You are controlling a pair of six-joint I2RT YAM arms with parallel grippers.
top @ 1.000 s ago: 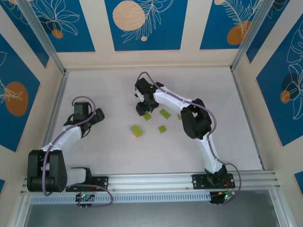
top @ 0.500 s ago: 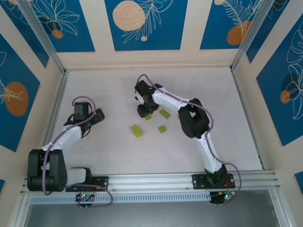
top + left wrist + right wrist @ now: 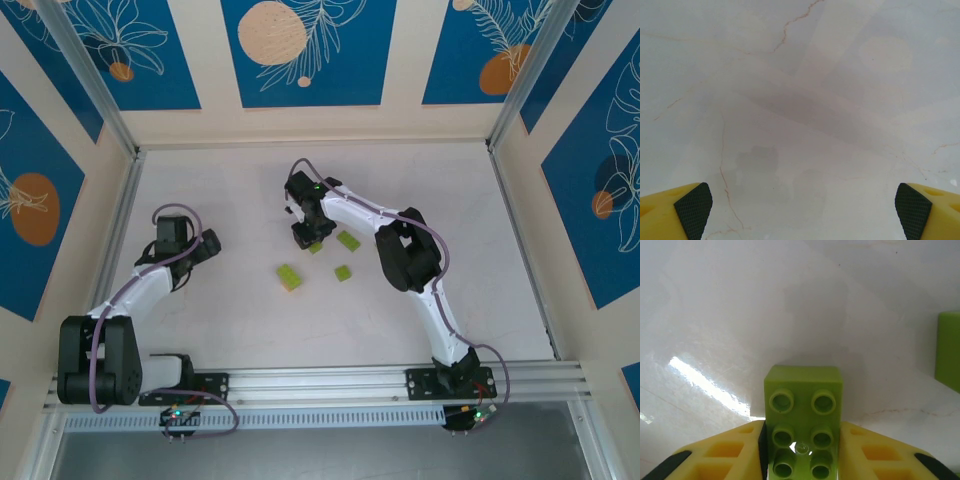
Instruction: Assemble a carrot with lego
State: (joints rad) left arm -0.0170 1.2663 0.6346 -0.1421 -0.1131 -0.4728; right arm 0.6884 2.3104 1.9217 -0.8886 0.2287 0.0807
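Observation:
A rectangular lime-green lego brick (image 3: 803,390) lies studs-up on the table, and my right gripper (image 3: 802,442) is shut on it, a yellow finger (image 3: 735,455) pressed against each long side. From above, that gripper (image 3: 303,236) points down at mid-table with the brick's edge (image 3: 316,247) showing beside it. Three more lime-green bricks lie close by: one (image 3: 348,240) to the right, a small one (image 3: 343,272) nearer me, and one (image 3: 290,277) at the near left. My left gripper (image 3: 205,245) rests over bare table on the left, open (image 3: 802,210) with nothing between its fingers.
Another green brick's side (image 3: 947,350) shows at the right edge of the right wrist view. Patterned walls and metal rails (image 3: 120,225) enclose the white table. The right arm's elbow (image 3: 405,255) hangs over the table just right of the bricks.
My right gripper has closed its fingers onto the lime-green brick and its arm has shifted slightly. The left arm has not moved.

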